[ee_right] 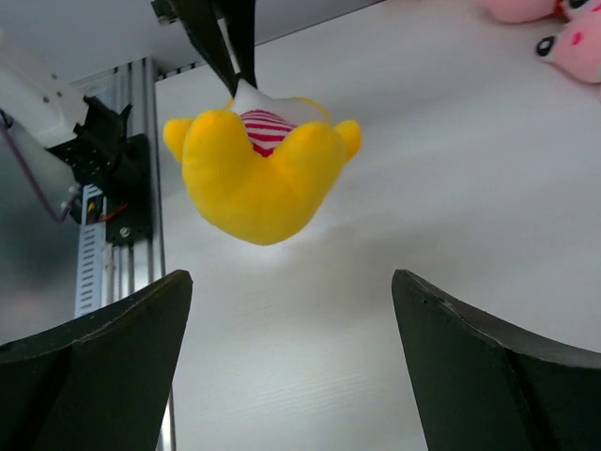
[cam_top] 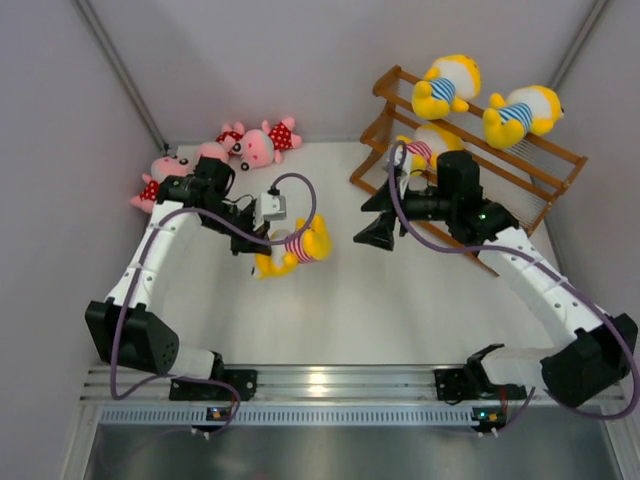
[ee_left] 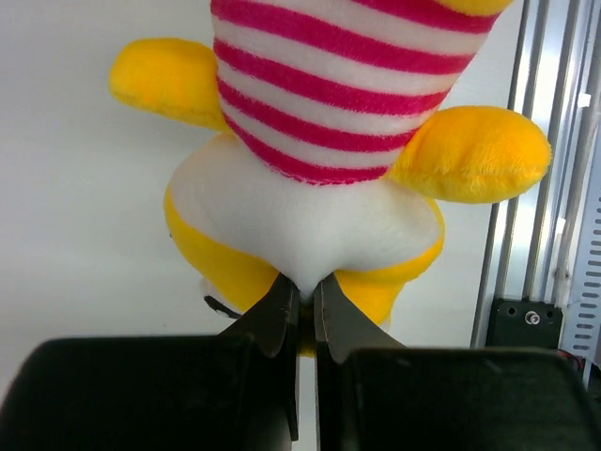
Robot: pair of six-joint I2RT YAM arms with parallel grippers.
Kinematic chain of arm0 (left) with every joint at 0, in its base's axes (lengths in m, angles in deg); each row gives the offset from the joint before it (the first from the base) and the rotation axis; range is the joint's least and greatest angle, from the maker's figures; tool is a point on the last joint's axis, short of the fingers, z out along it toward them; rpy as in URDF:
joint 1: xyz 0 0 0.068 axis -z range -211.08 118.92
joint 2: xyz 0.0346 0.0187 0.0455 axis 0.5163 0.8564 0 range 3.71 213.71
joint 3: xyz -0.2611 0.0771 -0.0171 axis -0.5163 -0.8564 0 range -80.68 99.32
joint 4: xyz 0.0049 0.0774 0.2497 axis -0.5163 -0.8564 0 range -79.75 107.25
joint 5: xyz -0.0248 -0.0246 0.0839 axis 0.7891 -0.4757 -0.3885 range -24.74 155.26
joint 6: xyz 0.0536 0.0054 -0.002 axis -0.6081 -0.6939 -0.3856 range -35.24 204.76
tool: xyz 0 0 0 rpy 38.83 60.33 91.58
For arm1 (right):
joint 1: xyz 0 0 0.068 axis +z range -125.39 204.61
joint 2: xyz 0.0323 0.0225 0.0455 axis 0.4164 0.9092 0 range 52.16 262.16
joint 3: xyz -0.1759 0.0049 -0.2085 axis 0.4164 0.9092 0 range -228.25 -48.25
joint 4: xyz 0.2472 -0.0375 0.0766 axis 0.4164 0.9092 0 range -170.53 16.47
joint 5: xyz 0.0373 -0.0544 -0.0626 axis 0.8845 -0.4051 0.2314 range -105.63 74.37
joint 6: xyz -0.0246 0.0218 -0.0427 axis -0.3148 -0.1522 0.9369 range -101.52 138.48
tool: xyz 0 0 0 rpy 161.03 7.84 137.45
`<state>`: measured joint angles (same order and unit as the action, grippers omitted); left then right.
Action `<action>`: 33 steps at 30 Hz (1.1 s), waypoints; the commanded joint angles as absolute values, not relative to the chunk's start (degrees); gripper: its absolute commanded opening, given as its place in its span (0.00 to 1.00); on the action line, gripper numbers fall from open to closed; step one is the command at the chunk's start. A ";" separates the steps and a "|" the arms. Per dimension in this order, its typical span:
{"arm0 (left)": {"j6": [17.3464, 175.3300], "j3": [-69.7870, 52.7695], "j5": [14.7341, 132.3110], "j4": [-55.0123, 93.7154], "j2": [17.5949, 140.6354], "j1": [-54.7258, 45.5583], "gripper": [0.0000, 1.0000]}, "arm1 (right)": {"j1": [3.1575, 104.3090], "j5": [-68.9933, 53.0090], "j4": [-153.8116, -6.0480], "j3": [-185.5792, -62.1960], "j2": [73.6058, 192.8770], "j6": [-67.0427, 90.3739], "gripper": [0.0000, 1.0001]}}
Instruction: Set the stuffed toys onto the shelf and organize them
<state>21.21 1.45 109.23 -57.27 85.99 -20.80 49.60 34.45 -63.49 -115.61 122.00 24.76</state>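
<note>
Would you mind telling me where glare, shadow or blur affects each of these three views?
Top external: bright glare on the aluminium rail, otherwise even light. Left wrist: the yellow toy is sharp, the left gripper nearly black. Right wrist: the right gripper is dark and soft-edged; a faint shadow lies on the table beneath the toy.

There are 4 yellow toys (cam_top: 447, 85), 3 pink toys (cam_top: 258, 148), 1 shelf (cam_top: 540, 165).

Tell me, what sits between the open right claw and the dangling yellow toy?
Nothing: only bare white table lies between the right gripper and the yellow toy, as the right wrist view shows.
</note>
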 commanded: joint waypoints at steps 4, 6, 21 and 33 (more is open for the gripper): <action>19.54 4.49 113.78 -69.24 82.90 -16.59 0.00 | 55.63 41.23 -64.26 -122.68 130.10 28.24 0.90; 19.81 4.84 113.78 -69.24 82.90 -16.41 0.00 | 56.24 41.06 -66.01 -123.31 131.70 27.71 0.91; 20.51 6.68 114.75 -69.24 84.04 -16.32 0.00 | 64.68 40.62 -65.23 -125.16 140.58 28.77 0.56; 35.08 9.05 104.11 -61.77 89.40 -16.49 0.58 | 65.74 14.91 -54.87 -118.22 126.55 26.92 0.00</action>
